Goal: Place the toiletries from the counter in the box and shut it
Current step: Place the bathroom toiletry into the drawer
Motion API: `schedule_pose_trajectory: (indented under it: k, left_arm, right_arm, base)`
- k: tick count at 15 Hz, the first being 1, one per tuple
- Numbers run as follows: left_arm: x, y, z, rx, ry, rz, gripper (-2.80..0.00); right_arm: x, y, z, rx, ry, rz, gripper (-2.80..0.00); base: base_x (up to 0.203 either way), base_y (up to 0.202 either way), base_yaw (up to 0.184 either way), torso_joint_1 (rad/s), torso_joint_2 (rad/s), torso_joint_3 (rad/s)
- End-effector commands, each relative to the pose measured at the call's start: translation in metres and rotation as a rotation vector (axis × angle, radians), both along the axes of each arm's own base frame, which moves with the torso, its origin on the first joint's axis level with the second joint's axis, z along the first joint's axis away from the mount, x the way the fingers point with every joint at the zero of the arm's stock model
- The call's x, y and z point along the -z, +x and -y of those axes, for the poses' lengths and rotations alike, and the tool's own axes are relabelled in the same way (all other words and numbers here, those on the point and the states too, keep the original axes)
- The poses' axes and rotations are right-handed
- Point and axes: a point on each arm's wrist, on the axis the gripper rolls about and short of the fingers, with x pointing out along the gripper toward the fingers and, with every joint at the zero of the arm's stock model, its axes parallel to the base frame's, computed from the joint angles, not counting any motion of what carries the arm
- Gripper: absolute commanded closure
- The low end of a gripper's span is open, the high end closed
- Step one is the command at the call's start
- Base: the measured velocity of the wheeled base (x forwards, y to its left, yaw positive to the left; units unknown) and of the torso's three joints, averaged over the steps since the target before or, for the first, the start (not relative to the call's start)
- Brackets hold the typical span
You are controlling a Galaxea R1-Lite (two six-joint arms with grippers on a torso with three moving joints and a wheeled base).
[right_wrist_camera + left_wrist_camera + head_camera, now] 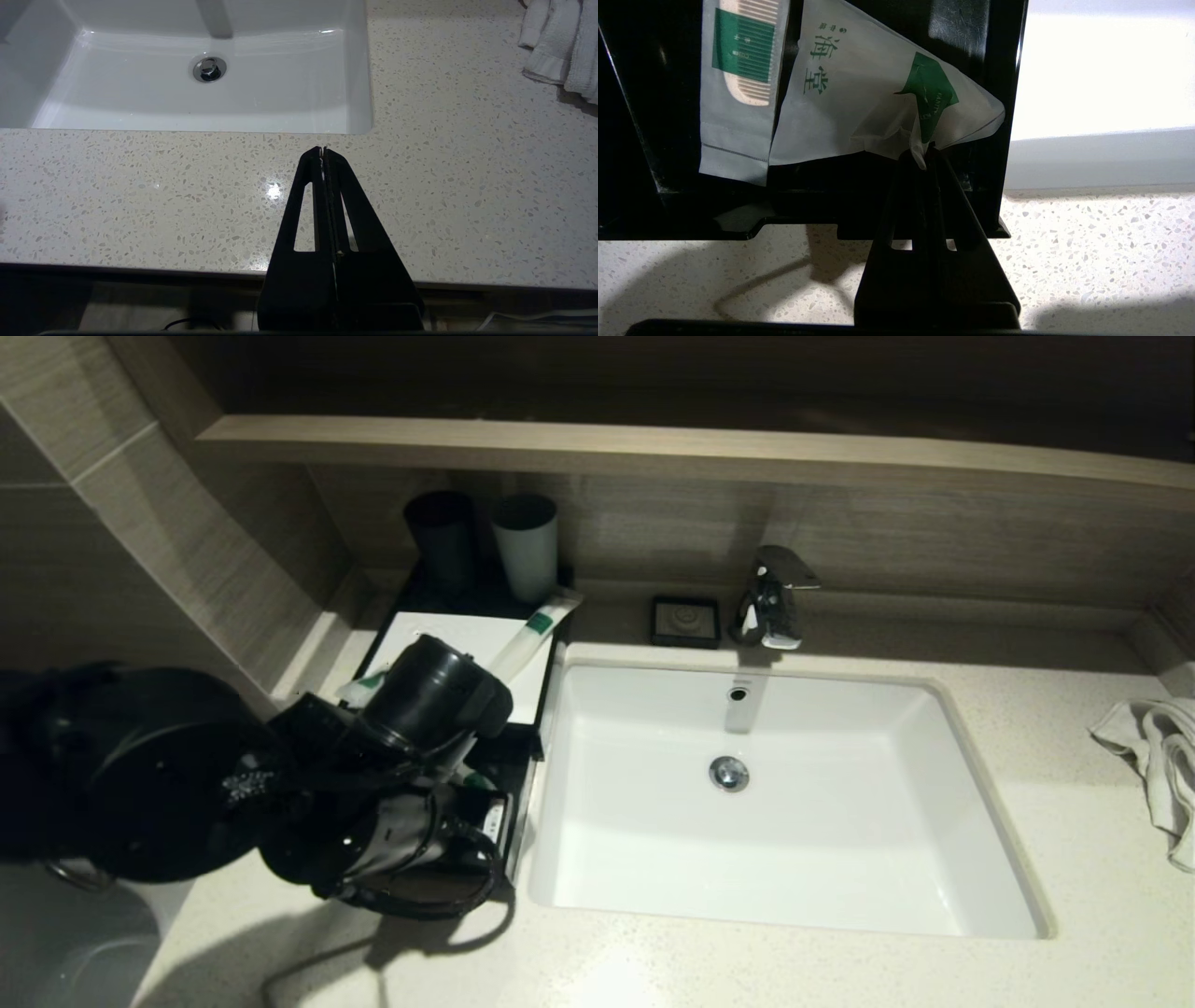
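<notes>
The box (448, 635) stands on the counter (1074, 821) left of the sink, with its front drawer (658, 116) pulled out. My left gripper (920, 156) is shut on the crumpled corner of a short pouch sachet (859, 93), which hangs over the open drawer. A comb sachet (738, 88) lies in the drawer beside it. A long slim sachet (534, 633) rests on the box's white top, and another sachet's green end (367, 684) peeks out by my left arm (420, 709). My right gripper (323, 150) hovers shut and empty over the counter's front edge.
A black cup (441, 537) and a grey cup (526, 546) stand behind the box. The white sink (971, 784) is to its right, with the tap (770, 597) and a small black soap dish (685, 621) behind. A white towel (1158, 756) lies far right.
</notes>
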Motion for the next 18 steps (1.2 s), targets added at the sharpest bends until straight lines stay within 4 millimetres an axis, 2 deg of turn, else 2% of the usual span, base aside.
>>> schedule_pose_trajectory:
  k: [1, 14, 18]
  left_arm:
    - [0.004, 0.004, 0.003, -0.004, 0.009, -0.01, 0.0]
    - [-0.005, 0.012, 0.002, -0.059, -0.027, -0.017, 0.0]
    - [0.005, 0.02, 0.009, -0.075, -0.019, -0.044, 0.0]
  right_arm:
    - [0.0, 0.0, 0.0, 0.0, 0.0, 0.0, 0.0]
    - [0.0, 0.0, 0.0, 0.0, 0.0, 0.0, 0.0]
    - [0.0, 0.0, 0.0, 0.0, 0.0, -0.001, 0.0]
  base:
    - [0.0, 0.0, 0.0, 0.0, 0.0, 0.0]
    - [0.0, 0.0, 0.0, 0.0, 0.0, 0.0]
    - [0.0, 0.0, 0.0, 0.0, 0.0, 0.0]
